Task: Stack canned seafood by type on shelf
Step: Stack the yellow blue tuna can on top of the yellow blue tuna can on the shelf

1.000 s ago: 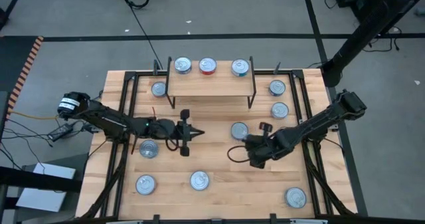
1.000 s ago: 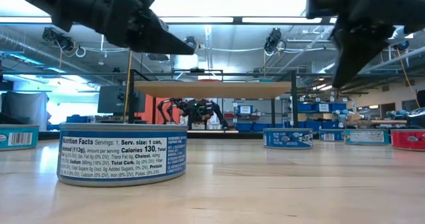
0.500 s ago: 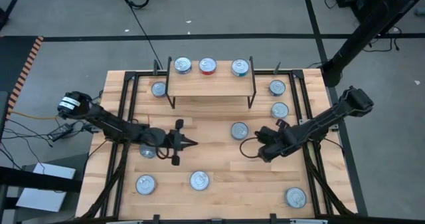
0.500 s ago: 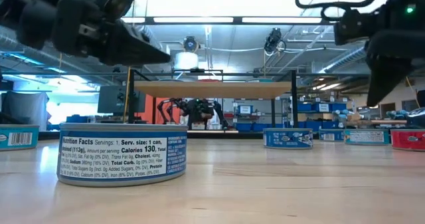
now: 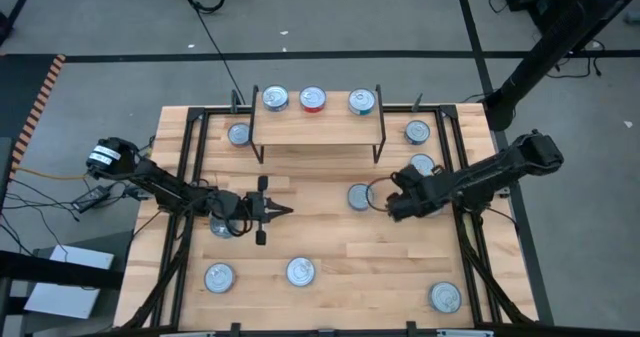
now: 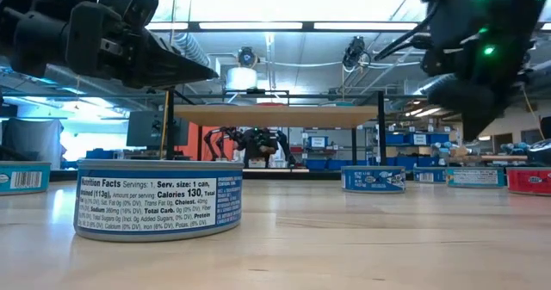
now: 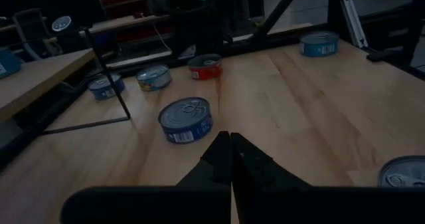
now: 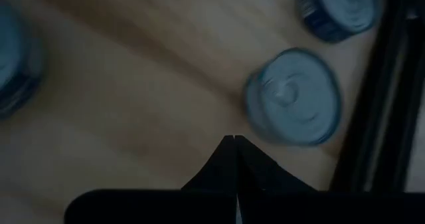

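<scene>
three tins sit on the far shelf, more tins scattered on the counter; left gripper and right gripper hover mid-counter, jaws together, empty.

Twelve seafood tins show from above. Three sit on the single shelf, beyond the left claw. Nine lie on the table: one straight ahead of the claw's tip, one behind it under the arm, one mostly hidden under the right claw, three nearer the front edge, and three farther back by the shelf's ends.
</scene>
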Motion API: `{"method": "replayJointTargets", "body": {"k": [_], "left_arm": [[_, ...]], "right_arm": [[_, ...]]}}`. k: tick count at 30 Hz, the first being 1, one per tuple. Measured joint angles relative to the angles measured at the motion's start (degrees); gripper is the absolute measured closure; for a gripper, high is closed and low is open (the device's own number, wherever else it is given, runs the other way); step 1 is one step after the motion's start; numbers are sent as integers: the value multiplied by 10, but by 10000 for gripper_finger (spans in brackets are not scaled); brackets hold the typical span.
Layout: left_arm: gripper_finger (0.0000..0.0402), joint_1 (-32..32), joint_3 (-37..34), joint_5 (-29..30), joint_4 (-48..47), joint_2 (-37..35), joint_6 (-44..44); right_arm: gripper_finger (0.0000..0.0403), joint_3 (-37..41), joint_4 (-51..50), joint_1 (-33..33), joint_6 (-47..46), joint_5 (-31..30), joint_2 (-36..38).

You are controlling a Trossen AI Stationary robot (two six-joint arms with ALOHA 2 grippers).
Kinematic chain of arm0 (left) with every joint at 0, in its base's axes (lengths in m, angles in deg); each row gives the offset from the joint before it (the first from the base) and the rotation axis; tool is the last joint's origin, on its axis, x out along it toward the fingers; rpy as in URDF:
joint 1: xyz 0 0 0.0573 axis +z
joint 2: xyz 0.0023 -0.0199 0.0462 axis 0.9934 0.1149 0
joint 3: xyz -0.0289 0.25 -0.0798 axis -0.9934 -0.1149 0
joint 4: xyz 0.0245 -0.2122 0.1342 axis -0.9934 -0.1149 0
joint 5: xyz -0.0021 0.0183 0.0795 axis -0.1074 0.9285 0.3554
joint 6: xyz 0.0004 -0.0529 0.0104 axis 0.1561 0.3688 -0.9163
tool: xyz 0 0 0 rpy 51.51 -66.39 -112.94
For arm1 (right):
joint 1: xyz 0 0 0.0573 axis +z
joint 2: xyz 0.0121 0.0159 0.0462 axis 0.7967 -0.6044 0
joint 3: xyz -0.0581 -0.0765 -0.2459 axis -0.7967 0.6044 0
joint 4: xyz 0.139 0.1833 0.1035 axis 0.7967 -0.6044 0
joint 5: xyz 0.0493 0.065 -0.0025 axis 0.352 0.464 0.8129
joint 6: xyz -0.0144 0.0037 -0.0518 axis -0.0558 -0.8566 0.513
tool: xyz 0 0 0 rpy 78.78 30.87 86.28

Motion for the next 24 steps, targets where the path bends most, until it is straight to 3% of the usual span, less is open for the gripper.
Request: {"method": "replayJointTargets", "body": {"k": [12,24], "left_arm": [[401,0,0,1,-5,0,4],[401,0,0,1,-6,0,4]], "right_arm": [[400,2,3,-153,105,-44,0],[400,106,101,-208,153,-22,-1]]}}
